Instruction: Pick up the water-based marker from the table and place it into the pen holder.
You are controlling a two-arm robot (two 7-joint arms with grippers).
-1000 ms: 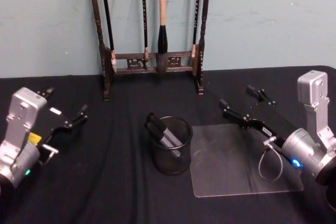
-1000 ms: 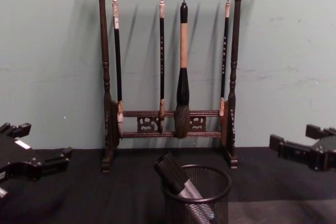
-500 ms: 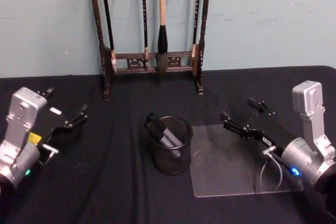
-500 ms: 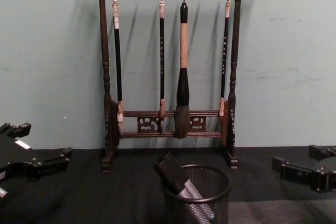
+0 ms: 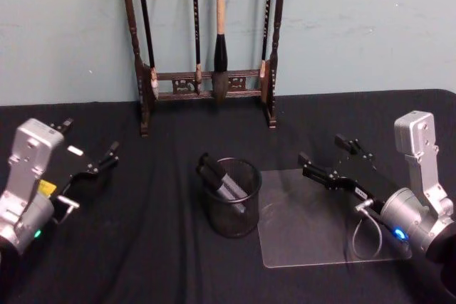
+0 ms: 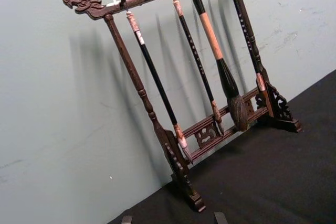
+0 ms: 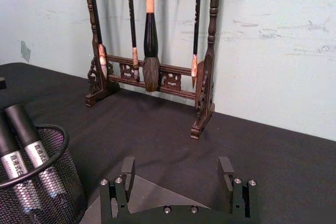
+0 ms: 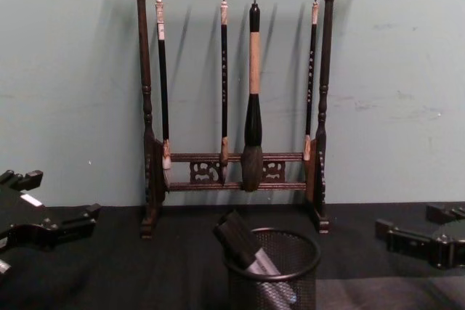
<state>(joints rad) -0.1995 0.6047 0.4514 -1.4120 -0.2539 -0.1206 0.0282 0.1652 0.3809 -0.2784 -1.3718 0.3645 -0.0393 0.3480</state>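
right gripper [image 5: 328, 158] has lowered beside pen holder [image 5: 229, 197].

Surface: table [image 5: 142, 247], covered in black cloth.
Centre: pen holder [image 5: 233, 206], standing upright, left of the right gripper [image 5: 328, 159].
Under right gripper: clear sheet [image 5: 306, 236], lying flat.
Rear edge: brush rack [image 5: 206, 83], beyond both grippers.

A round black wire-mesh pen holder [image 8: 272, 270] holds dark grey-barrelled markers [image 8: 251, 255], before a tall dark wooden brush rack [image 8: 236, 92].
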